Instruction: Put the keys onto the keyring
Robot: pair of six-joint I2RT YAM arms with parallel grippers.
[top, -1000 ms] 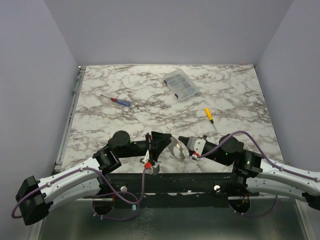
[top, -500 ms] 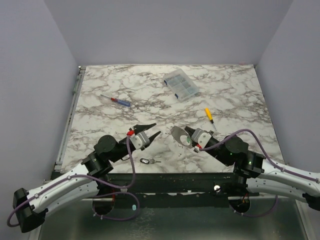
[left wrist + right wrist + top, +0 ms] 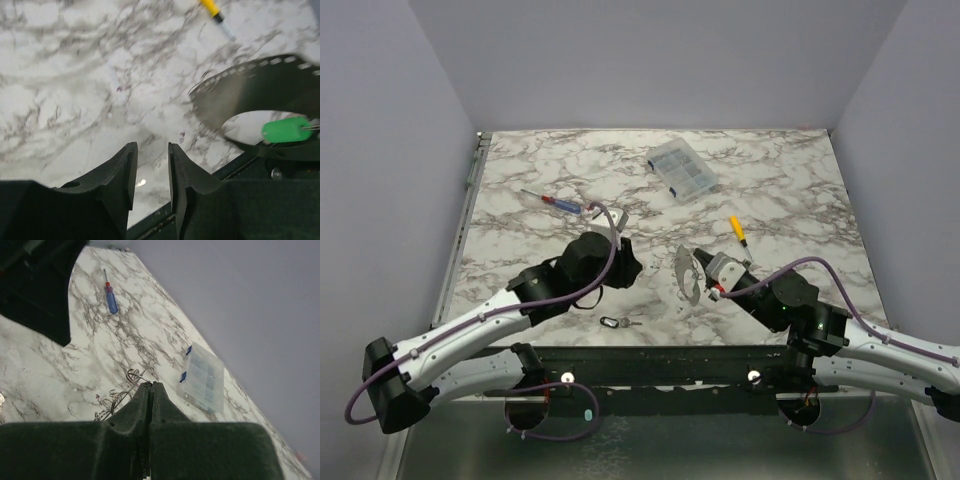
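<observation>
Near the table (image 3: 770,200) edge (overhead view only) lie the keys (image 3: 615,322).

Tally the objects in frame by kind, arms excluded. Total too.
screwdrivers: 2 (blue-handled screwdriver, yellow-handled screwdriver)
clear parts box: 1
key cluster: 1
grey strap loop: 1
Total: 5
</observation>
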